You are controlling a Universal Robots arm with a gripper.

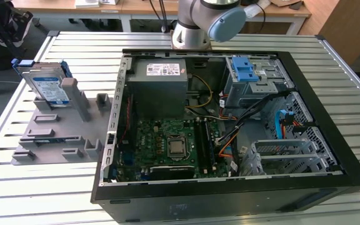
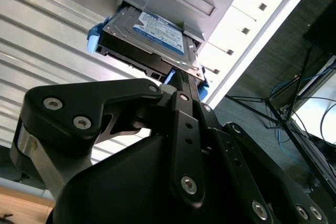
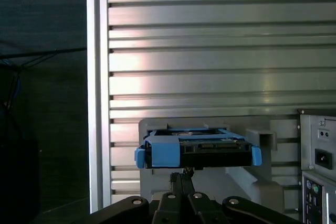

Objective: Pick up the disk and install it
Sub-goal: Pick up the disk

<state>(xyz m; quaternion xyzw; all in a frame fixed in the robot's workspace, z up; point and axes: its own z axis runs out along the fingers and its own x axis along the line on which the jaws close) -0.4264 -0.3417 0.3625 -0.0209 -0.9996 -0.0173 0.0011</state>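
The disk (image 1: 47, 86) stands on edge in a slot of a grey holder (image 1: 61, 136), at the far end of that holder on the exterior view's left, well apart from the open computer case (image 1: 230, 201). Its blue-and-white label faces the near side, and a blue bracket wraps its edges.

In both wrist views the gripper (image 3: 184, 174) points toward the disk (image 3: 197, 150), lined up with its narrow connector edge. The fingers are drawn together with nothing between them. Whether their tips touch the disk cannot be told. In the second wrist view the gripper (image 2: 178, 77) ends just short of the lower corner of the disk (image 2: 152, 35), whose label is turned to the camera.

The holder rests on a slatted metal table (image 1: 42, 187), just beside the case's wall on the exterior view's left. The arm (image 1: 205, 23) rises at the far edge of the table, behind the case. Inside the case, a grey metal box (image 1: 158, 84) with a white sticker sits at the far left, a grey cage (image 1: 255, 75) with a blue latch at the far right, and a green motherboard (image 1: 167, 140) nearer.
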